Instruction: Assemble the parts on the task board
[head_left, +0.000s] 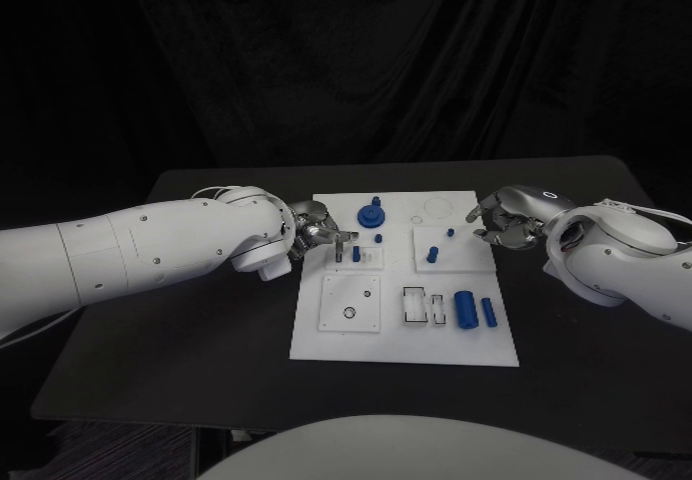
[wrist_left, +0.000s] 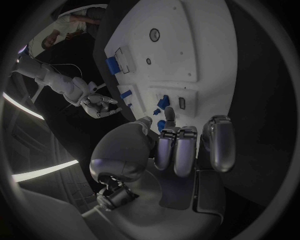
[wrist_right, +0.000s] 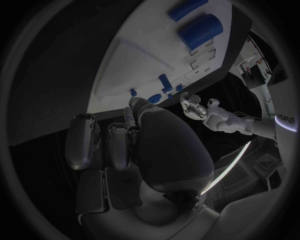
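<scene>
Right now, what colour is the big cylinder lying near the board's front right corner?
Blue. The large cylinder lies on the white task board; the head view shows it best.

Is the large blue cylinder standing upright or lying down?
Lying down. In the head view, the large blue cylinder shows its long side on the white board, not a round end.

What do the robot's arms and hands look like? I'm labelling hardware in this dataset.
Both arms are smooth, rounded white shells with small dark screw points. Thin white cables loop near each wrist. The left hand and right hand are silver metal with dark, rounded finger pads.
</scene>
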